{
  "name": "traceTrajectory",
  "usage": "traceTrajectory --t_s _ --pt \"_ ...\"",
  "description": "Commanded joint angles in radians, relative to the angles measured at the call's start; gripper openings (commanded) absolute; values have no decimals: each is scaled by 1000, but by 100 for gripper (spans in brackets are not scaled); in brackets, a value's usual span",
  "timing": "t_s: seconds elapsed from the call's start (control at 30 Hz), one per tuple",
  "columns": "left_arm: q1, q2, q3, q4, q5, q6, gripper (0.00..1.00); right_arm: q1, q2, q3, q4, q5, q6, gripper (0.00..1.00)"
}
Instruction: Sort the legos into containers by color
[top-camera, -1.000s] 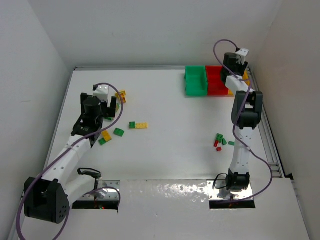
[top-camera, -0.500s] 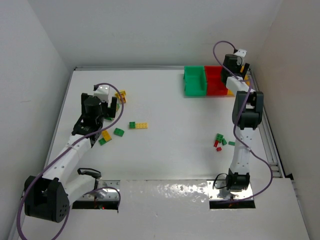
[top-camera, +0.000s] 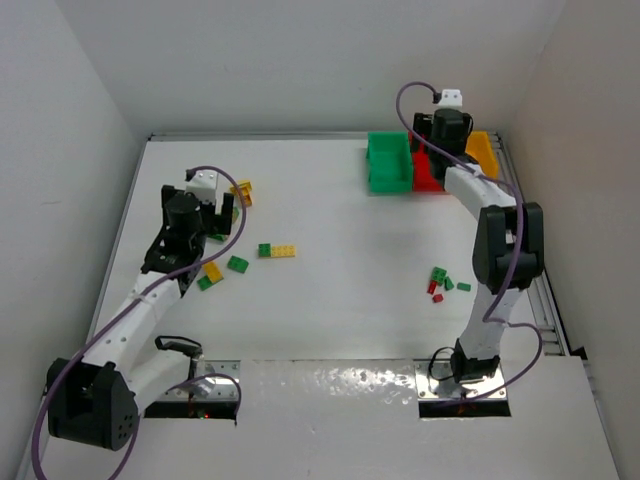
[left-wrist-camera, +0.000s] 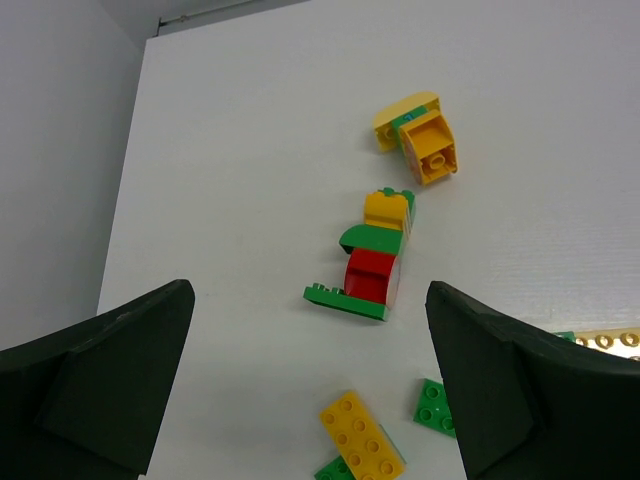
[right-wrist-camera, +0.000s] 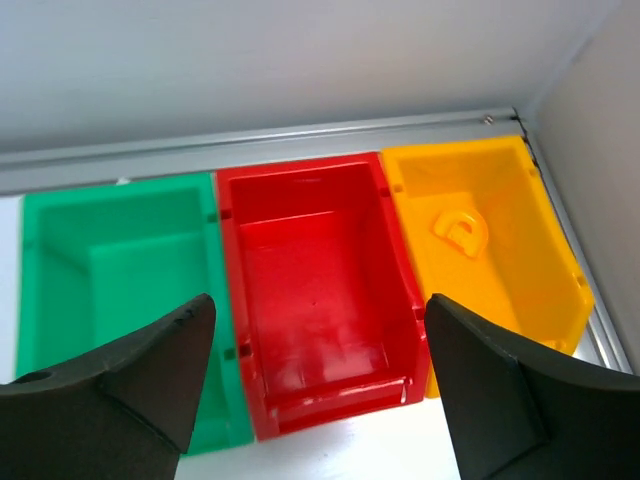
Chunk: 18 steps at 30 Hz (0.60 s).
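Right fingers (right-wrist-camera: 130, 370) hanging spread and empty over the red bin (right-wrist-camera: 310, 290) at far right, one yellow piece (right-wrist-camera: 460, 232) lying in the yellow-orange bin (right-wrist-camera: 545, 260) beside it. Left fingers (left-wrist-camera: 110, 380) hanging spread over a green-red-yellow lego stack (left-wrist-camera: 372, 265) on the bench (left-wrist-camera: 250, 150), left side.

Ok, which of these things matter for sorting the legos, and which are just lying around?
Job: loose legos, green bin, red bin, yellow bin, yellow piece inside it.
Not job: purple cables, shiny mounting plate.
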Motion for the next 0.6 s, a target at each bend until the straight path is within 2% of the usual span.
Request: traceTrajectory --t_s 0.0,0.03,0.13,0.2,0.23,0.33,0.43,0.47,0.57 --pt "-8 -44 0 49 18 -7 100 -3 -125 -42 -78 -127 -35 82" --pt "-8 -47 -5 52 16 -12 100 14 -161 -115 -101 -165 -48 80" --pt "-10 -72 -29 63 10 -36 100 21 -300 -201 -414 -357 -14 74" --pt "-10 -95 -63 74 12 -64 100 21 -359 -261 -547 -365 107 68" --pt "-11 -110 -75 77 21 -73 100 18 -411 -286 -665 -367 137 58" --pt "-11 -121 -120 100 44 -107 100 19 -520 -440 -762 -356 277 46" --pt "-11 -97 -134 126 73 -122 100 18 -580 -597 -746 -313 358 46" --pt "-11 -87 -129 143 76 -125 100 16 -600 -628 -734 -307 403 53" --pt "-11 -54 -111 158 79 -136 100 18 -591 -680 -711 -247 466 55"
